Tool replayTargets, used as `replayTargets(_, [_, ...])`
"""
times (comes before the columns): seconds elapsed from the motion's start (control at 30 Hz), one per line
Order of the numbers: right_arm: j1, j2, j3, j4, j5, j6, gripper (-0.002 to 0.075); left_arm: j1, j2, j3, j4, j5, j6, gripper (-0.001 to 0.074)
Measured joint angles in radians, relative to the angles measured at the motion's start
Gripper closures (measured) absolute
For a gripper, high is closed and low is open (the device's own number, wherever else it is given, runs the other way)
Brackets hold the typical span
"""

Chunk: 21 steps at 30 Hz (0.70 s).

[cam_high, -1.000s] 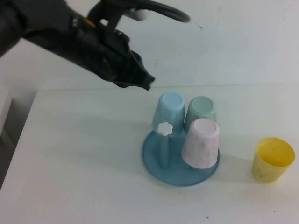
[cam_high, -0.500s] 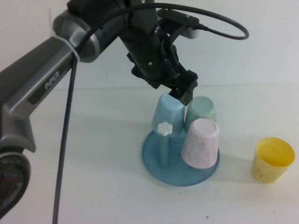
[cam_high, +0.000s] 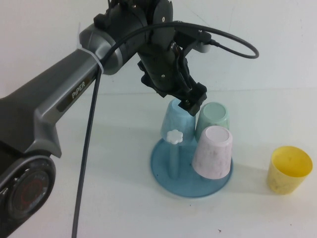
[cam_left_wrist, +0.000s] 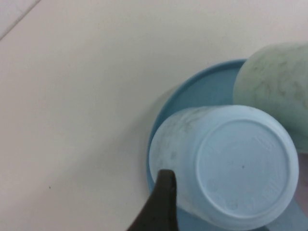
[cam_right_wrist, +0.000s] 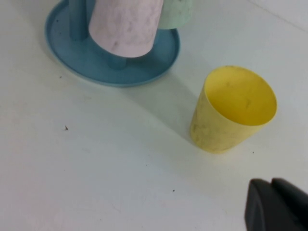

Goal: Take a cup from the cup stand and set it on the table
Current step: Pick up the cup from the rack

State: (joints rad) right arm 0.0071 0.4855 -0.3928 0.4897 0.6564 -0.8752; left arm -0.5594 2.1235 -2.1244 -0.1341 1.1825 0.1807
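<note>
The cup (cam_high: 176, 119), light blue, hangs upside down on a peg of the cup stand (cam_high: 163, 171), a round blue tray on the table (cam_high: 89, 168). My left gripper (cam_high: 191, 103) reaches in from the left and sits at the cup's top, open. In the left wrist view the cup's base (cam_left_wrist: 243, 168) is at the lower right, with one dark finger (cam_left_wrist: 165, 195) beside its wall and the other finger out of view. My right gripper (cam_right_wrist: 271, 186) is shut and empty, well above the table near the yellow cup (cam_right_wrist: 233, 109).
A pale green cup (cam_high: 213, 116) and a pink speckled cup (cam_high: 213, 151) also hang on the stand. A bare peg with a white flower knob (cam_high: 174, 137) stands at its front left. The yellow cup (cam_high: 290, 168) stands upright at the right.
My left arm has swung in from the upper left and come down, so its gripper now sits at the top of the light blue cup. The cups have not moved.
</note>
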Motion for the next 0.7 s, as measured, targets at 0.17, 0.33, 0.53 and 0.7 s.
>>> replayTargets(0.17, [0.0,0.0,0.0,0.0,0.0,-0.002,0.0728,0.0,0.029,0.0,-0.006,-0.018,0.004,0.0059])
replayTargets(0.33, [0.0,0.0,0.0,0.0,-0.001,-0.002,0.0728,0.0,0.063,0.0,-0.006,-0.018,0.004,0.0059])
replayTargets(0.53, [0.0,0.0,0.0,0.0,-0.001,-0.002,0.0728,0.0,0.072,0.0,-0.006,-0.02,0.004,0.0176])
replayTargets(0.7, [0.0,0.0,0.002,0.0,-0.001,-0.002,0.0728,0.0,0.072,0.0,-0.007,-0.021,0.004,0.0197])
